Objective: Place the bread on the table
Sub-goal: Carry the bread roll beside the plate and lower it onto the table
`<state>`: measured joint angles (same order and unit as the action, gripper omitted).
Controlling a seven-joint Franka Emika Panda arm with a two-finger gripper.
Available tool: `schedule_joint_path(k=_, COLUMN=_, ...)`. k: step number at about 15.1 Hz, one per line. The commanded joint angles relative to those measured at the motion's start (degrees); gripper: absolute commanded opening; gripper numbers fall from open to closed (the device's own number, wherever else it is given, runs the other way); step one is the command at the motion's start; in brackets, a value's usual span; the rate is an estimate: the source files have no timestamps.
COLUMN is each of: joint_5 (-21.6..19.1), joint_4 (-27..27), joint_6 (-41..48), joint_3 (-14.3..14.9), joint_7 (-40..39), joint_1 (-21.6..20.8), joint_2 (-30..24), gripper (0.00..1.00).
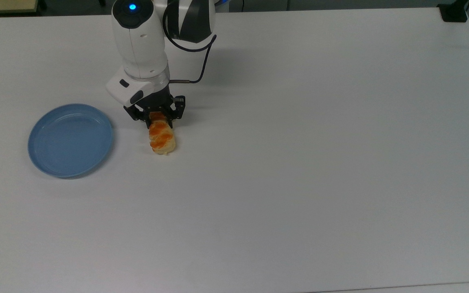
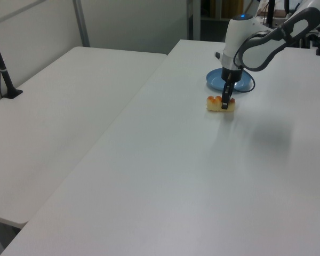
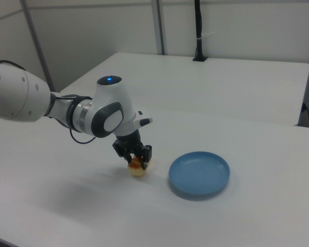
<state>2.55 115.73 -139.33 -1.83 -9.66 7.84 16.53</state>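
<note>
Gripper (image 1: 156, 118) releases bread (image 1: 161, 139) beside plate (image 1: 71, 140)

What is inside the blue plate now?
Nothing lies in the blue plate; its whole bowl shows bare. The bread is beside it, on the table, with the gripper opening around one end.

top view: you look steeply down on the large plain white tabletop (image 1: 299, 162), close in.
left view: you look along it from far off, low.
right view: you face it from the opposite side, nearer.
shared: all three give you the round blue plate (image 1: 71, 140) (image 2: 244, 82) (image 3: 199, 173).
</note>
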Motion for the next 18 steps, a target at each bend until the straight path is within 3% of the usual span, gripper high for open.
schedule_joint_path(k=1, joint_5=0.18, joint_4=-2.34, joint_6=1.60, joint_3=0.43, joint_7=1.40, joint_1=-0.37, joint_2=-1.33, gripper=1.00)
schedule_joint_path(k=5, joint_5=0.00, joint_4=-15.68, joint_6=20.64, joint_3=0.25, joint_7=1.66, joint_1=-1.42, joint_2=-2.12, gripper=1.00)
schedule_joint_path(k=8, joint_5=0.09, joint_4=-22.63, joint_6=29.62, joint_3=0.34, joint_7=3.50, joint_1=-4.15, joint_2=-2.56, gripper=1.00)
schedule_joint_path(k=12, joint_5=0.18, joint_4=-24.76, joint_6=37.63, joint_3=1.30, joint_7=9.12, joint_1=-8.71, joint_2=-7.20, gripper=1.00)
schedule_joint_path(k=16, joint_5=0.09, joint_4=-24.85, joint_6=45.45, joint_3=6.83, joint_7=13.43, joint_1=-16.70, joint_2=-13.09, gripper=1.00)
schedule_joint_path(k=18, joint_5=-0.17, joint_4=-24.59, joint_6=47.92, joint_3=7.37, joint_7=13.35, joint_1=-17.16, joint_2=-15.21, gripper=1.00)
